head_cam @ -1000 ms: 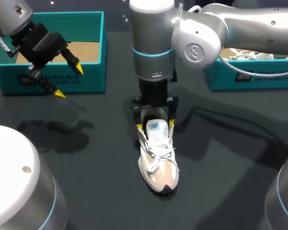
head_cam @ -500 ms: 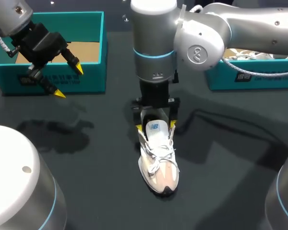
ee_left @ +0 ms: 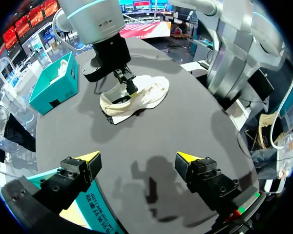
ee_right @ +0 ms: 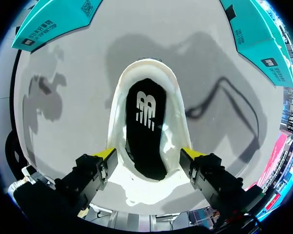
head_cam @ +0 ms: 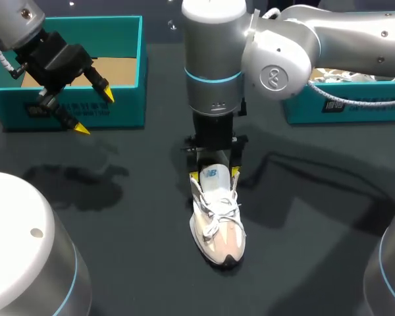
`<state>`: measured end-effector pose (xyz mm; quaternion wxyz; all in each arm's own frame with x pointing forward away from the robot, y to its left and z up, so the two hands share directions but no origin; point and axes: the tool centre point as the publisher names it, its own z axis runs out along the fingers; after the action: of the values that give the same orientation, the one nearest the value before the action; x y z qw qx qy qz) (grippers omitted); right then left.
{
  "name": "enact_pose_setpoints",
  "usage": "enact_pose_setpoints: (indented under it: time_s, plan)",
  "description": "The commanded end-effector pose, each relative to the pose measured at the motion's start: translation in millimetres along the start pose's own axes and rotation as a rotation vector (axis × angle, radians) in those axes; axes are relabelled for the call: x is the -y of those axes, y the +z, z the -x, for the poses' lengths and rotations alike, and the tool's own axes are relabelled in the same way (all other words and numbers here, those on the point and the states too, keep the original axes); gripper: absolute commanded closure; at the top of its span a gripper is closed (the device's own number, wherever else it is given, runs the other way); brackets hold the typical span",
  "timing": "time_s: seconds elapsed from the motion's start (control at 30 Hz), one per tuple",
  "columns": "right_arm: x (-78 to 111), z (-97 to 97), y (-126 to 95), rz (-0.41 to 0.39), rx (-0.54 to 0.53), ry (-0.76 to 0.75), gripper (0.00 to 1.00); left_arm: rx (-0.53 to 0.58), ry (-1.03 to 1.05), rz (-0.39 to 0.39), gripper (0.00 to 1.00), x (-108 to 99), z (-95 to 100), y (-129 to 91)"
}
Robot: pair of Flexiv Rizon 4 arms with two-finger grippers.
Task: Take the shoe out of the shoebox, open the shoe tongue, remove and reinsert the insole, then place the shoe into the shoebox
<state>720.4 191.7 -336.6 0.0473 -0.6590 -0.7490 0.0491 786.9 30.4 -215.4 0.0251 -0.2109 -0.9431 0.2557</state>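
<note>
1. Step in hand, by my judgement: the shoe (head_cam: 217,230) is out of its box and upright on the table (head_cam: 118,217), toe toward the camera, so the work is at the tongue and insole stage.
2. Tongue (head_cam: 209,183) looks raised, and the right wrist view shows the black insole (ee_right: 145,126) lying flat inside the shoe, not yet taken out.
3. Next move probably calls for a finger to go down into the opening and catch the insole's heel edge without shoving the shoe along.
4. Right gripper (head_cam: 214,174) hangs straight down over the shoe's opening. Its fingers are spread wide and sit just outside the shoe's two sides. I cannot tell whether they touch it.
5. Left gripper (head_cam: 94,112) hovers well apart from the shoe, in front of the teal shoebox (head_cam: 118,112). Its fingers are wide apart and hold nothing.
</note>
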Motion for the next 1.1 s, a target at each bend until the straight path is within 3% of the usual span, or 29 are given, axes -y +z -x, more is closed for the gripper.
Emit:
enact_pose_setpoints:
  time_s: [0.03,0.33,0.83,1.1]
  plan:
    - [0.7,-0.6,-1,0.002,0.002,0.000,0.18,0.000,0.000,0.003,0.00,0,-0.7,0]
    - [2.4,-2.4,-6,0.011,-0.004,-0.024,0.10,0.000,0.000,0.003,0.00,0,-0.7,0]
    - [9.6,3.7,-2,0.026,-0.012,-0.073,0.18,0.000,0.000,0.003,0.00,0,-0.7,0]
    - [17.3,3.7,-5,0.030,0.008,-0.074,0.13,0.000,0.000,0.003,0.00,0,-0.7,0]
